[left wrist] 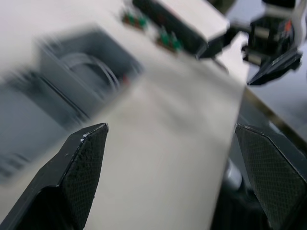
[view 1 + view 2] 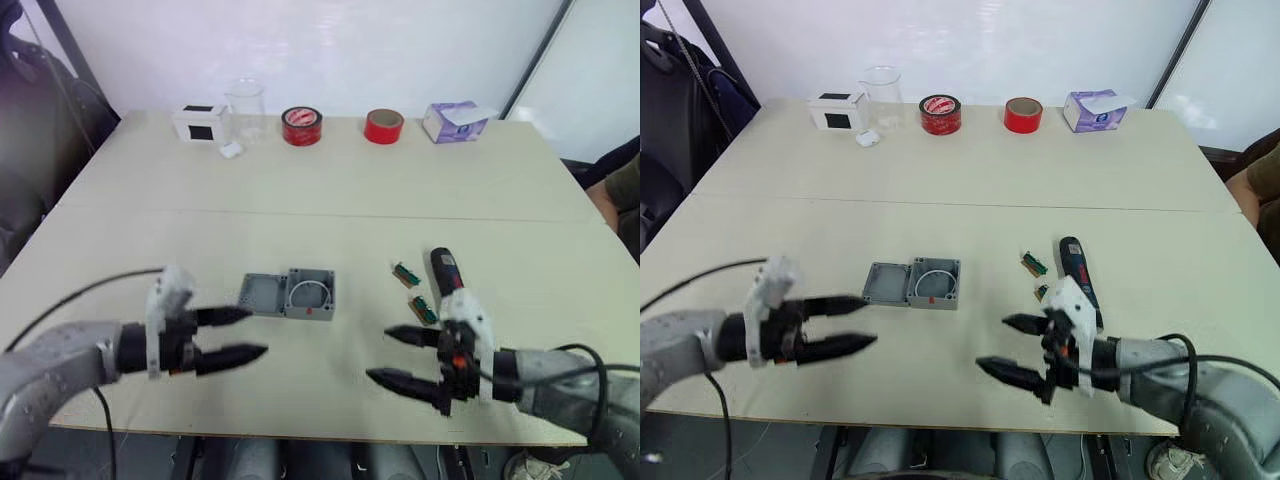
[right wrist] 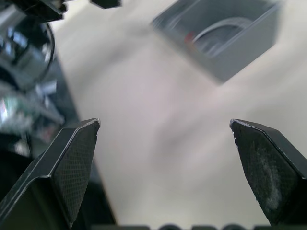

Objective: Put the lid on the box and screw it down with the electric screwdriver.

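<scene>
Lying around the middle of the table, the box (image 2: pixel 311 293) sits open-side up with its white loop showing, and the lid (image 2: pixel 262 294) rests touching its left side, ribbed hollow upward. Both are smeared in the wrist views. Left claw (image 2: pixel 237 335) hovers wide open and empty just left of the lid. Right claw (image 2: pixel 402 357) is also spread wide and empty, its wrist covering the near end of the electric screwdriver (image 2: pixel 445 274). Two small green pieces (image 2: pixel 414 291) lie beside that tool.
</scene>
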